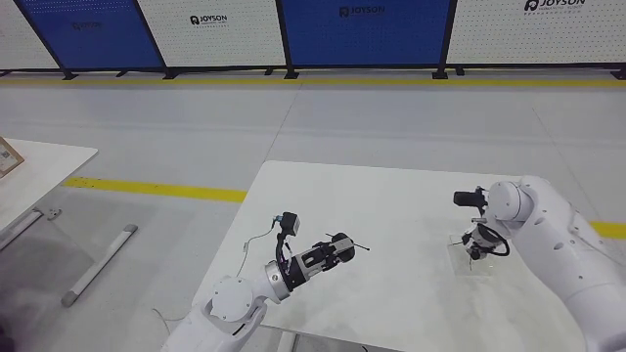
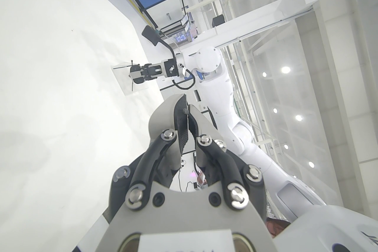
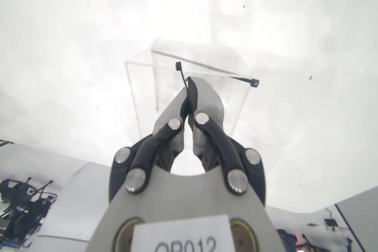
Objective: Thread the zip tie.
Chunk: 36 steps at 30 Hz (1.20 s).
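Over clear acrylic stand (image 3: pixel 141 87): black zip tie (image 3: pixel 181 72) pinched near its head by right pincer (image 3: pixel 190 87); 2nd tie (image 3: pixel 206 68) across stand. Well apart, left pincer (image 2: pixel 185 108) pressed together on thin black strip (image 2: pixel 186 120). Step: pick-up; next, fine tail-to-head alignment.

- White table (image 1: pixel 411 293): directly beneath the left gripper's fingers (image 1: pixel 341 248).
- Grey floor (image 1: pixel 293 117): past the table edge, well beyond the fingers. A yellow line (image 1: pixel 156 189) crosses it.
- Blue panels (image 1: pixel 367 10) and white panels (image 1: pixel 205 15): in a row, farthest from the fingers.
- Second table (image 1: pixel 39 171): well apart from the fingers, across open floor.
- Ceiling (image 2: pixel 324 37): high above the fingers, with round lights (image 2: pixel 286 69) lit.
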Motion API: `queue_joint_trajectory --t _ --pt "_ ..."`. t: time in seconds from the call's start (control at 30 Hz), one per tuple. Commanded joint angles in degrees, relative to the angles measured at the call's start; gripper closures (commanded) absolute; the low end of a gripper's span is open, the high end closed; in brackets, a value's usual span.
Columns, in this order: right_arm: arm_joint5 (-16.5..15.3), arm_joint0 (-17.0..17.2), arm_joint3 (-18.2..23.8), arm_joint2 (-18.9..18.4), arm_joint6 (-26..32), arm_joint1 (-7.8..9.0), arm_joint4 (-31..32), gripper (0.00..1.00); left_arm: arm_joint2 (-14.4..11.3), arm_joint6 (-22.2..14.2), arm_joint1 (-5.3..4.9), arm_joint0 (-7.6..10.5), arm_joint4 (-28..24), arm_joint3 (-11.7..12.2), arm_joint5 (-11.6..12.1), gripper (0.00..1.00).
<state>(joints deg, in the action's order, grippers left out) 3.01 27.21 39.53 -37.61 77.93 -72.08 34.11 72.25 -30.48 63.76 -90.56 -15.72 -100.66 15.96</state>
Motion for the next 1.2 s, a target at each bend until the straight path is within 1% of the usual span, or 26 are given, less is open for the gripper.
queue_joint_trajectory --t 0.0,0.1,0.2,0.23,0.3,0.4,0.43,0.5,0.53,0.57,0.63,0.67,1.17 --pt "0.50 0.39 1.19 -0.54 -0.45 0.36 0.48 1.00 0.00 0.00 0.00 0.00 0.00 0.00 0.00 1.00" --pt "0.80 1.24 3.52 -1.64 -0.50 1.17 1.18 1.00 0.00 0.00 0.00 0.00 0.00 0.00 0.00 1.00" --pt "1.55 2.81 7.36 -3.65 -0.50 2.56 2.09 1.00 0.00 0.00 0.00 0.00 0.00 0.00 0.00 1.00" --pt "2.49 3.89 9.35 -4.82 -0.75 3.28 2.42 1.00 0.00 0.00 0.00 0.00 0.00 0.00 0.00 1.00" --pt "2.96 5.78 13.27 -6.68 -0.80 4.50 3.22 1.00 0.00 0.00 0.00 0.00 0.00 0.00 0.00 1.00" --pt "4.29 10.20 21.02 -10.82 -0.72 6.88 4.79 1.00 0.00 0.00 0.00 0.00 0.00 0.00 0.00 1.00" --pt "5.33 12.24 24.43 -12.73 -0.79 7.85 5.64 1.00 0.00 0.00 0.00 0.00 0.00 0.00 0.00 1.00" --pt "6.63 15.53 29.60 -15.54 -1.06 9.17 6.89 1.00 0.00 0.00 0.00 0.00 0.00 0.00 0.00 1.00" --pt "7.60 17.34 32.11 -17.11 -2.03 9.77 7.38 1.00 0.00 0.00 0.00 0.00 0.00 0.00 0.00 1.00" --pt "9.04 19.89 35.37 -19.21 -3.69 10.46 7.77 1.00 0.00 0.00 0.00 0.00 0.00 0.00 0.00 1.00" --pt "9.26 23.36 39.52 -21.63 -5.01 11.34 8.27 1.00 0.00 0.00 0.00 0.00 0.00 0.00 0.00 1.00" --pt "9.41 24.28 40.40 -22.27 -5.19 11.58 8.65 1.00 0.00 0.00 0.00 0.00 0.00 0.00 0.00 1.00" --pt "9.41 24.28 40.40 -22.27 -5.19 11.58 8.65 1.00 0.00 0.00 0.00 0.00 0.00 0.00 0.00 1.00"
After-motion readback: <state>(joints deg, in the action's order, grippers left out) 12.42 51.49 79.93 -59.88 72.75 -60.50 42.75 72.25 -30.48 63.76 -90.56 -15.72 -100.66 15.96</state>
